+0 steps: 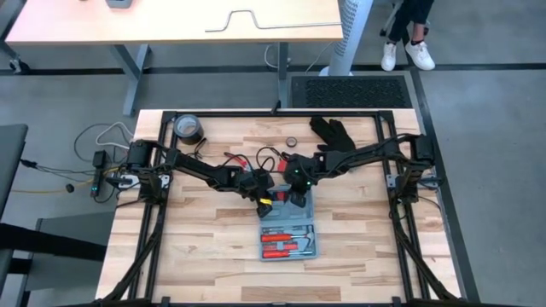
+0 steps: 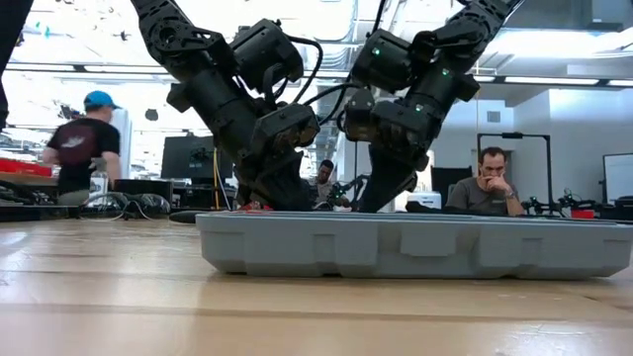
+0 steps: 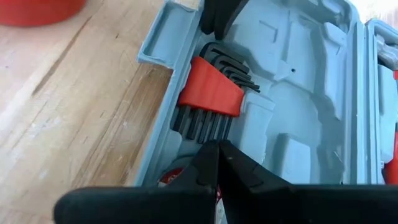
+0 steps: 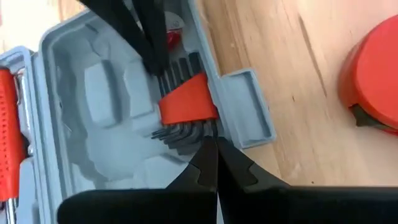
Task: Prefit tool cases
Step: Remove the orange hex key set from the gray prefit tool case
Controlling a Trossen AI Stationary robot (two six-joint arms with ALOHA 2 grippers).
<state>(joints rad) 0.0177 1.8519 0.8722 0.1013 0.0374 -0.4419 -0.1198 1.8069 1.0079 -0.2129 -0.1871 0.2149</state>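
The blue-grey tool case [image 1: 288,226] lies open and flat on the wooden table, seen side-on in the low view [image 2: 415,245]. Its near half holds red-handled tools [image 1: 288,241]. The far half holds a set of dark hex keys in a red holder [image 3: 211,93], lying in a moulded recess by the case's handle tab [image 4: 245,106]. Both grippers reach down into this far half from opposite sides. My left gripper [image 3: 217,152] is shut at the keys' long ends. My right gripper [image 4: 214,149] is shut at their bent ends. My left gripper comes down slanting from the table's left. Its shut fingertips [image 4: 155,59] rest on the long ends of the hex keys [image 4: 177,68], which lie in the case's recess. Nothing shows between the fingers. My right gripper comes down slanting from the table's right. Its shut fingertips [image 3: 217,22] meet the bent ends of the hex keys [image 3: 233,68] beside the case wall. The set stays in its recess, not lifted.
A dark tape roll [image 1: 188,128] sits at the far left, a black glove [image 1: 333,132] at the far right and a small ring [image 1: 292,141] between them. A red rounded object [image 4: 373,81] lies on the wood beside the case. People are in the room behind.
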